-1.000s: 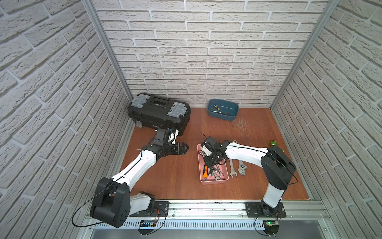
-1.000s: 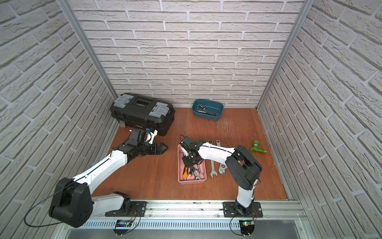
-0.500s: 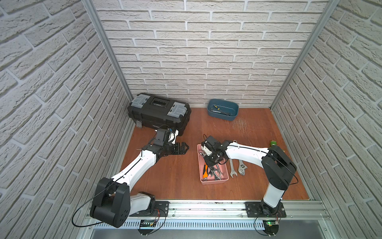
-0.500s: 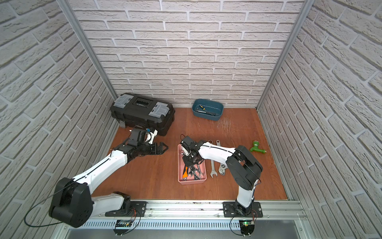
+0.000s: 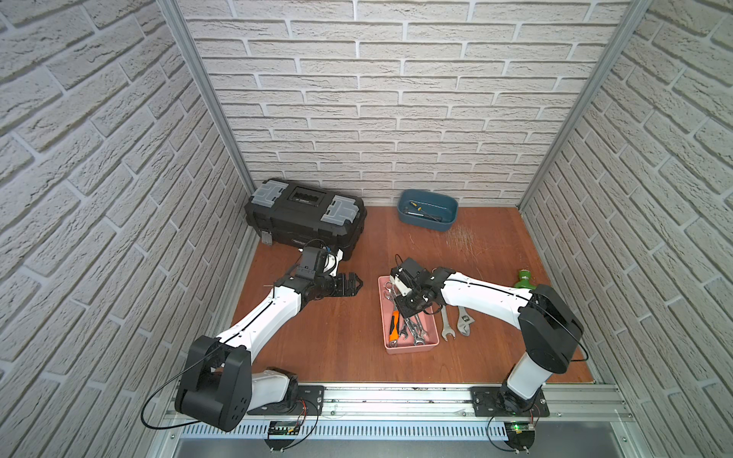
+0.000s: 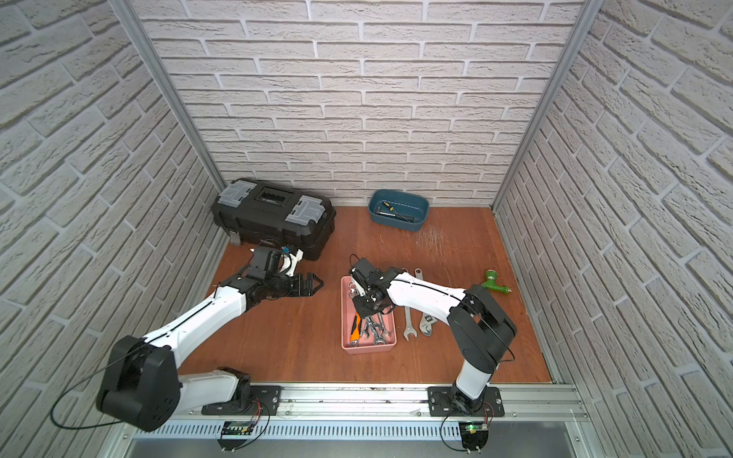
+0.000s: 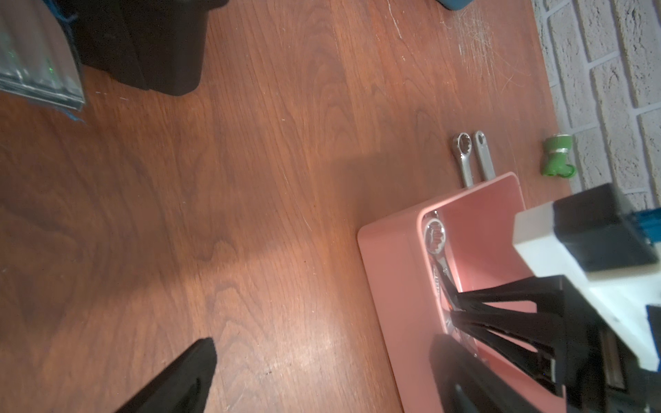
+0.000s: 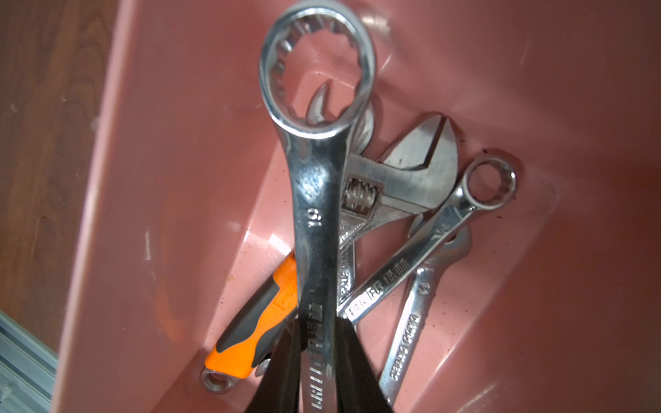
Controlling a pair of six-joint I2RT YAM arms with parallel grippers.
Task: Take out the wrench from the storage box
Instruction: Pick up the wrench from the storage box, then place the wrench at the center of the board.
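Okay, right gripper (image 8: pixel 316 336): jaws pressed onto the shank of the wrench (image 8: pixel 314 200), a big chrome combination one, pinched low on the handle with the ring end pointing away from the wrist. The wrench is inside the storage box (image 8: pixel 143 186), lying over the pile: adjustable wrench (image 8: pixel 404 178), smaller ring wrench (image 8: pixel 432 246) and orange-handled tool (image 8: pixel 250 336) under it. Ring end looks raised off the box floor. The open end is hidden behind the fingers (image 8: pixel 282 368), so I can't tell whether it is clear of the others.

Both top views show the gripper down in the far half of the storage box (image 5: pixel 408 348), so nothing is out yet. Step, I'd say: grasp made, lift just under way. What's left of it calls for a straight pull up until the whole length clears the rim without dragging the neighbours along. Then a carry sideways to bare table (image 5: pixel 337 337). A loose spanner (image 5: pixel 446 323) and a loose adjustable wrench (image 5: pixel 462 323) lie just beside the box on the right arm's side.

Left gripper (image 5: pixel 356 283) hangs apart from the box, jaws spread wide, holding nothing.
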